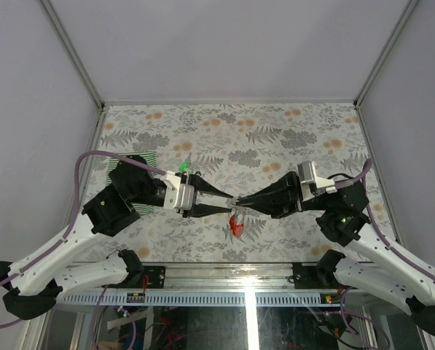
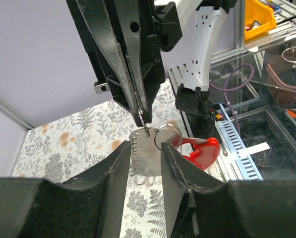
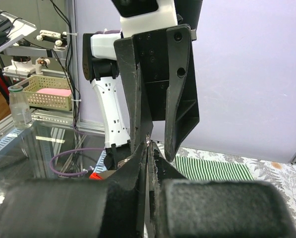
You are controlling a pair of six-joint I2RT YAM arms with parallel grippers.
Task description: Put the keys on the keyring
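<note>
With the right gripper closed tight on the keyring, I am closing the left gripper's half-parted jaws to take hold of 1 key.

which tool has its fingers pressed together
The right tool, pinched shut on the keyring. The left tool stands open, one finger either side of a flat silvery key.

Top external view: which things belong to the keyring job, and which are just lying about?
Job: flat silvery toothed metal key; silvery wire keyring with red plastic tag; left hand, open around the key; right hand, shut on the keyring.
Lying about: green-and-white striped cloth; floral table cover.
</note>
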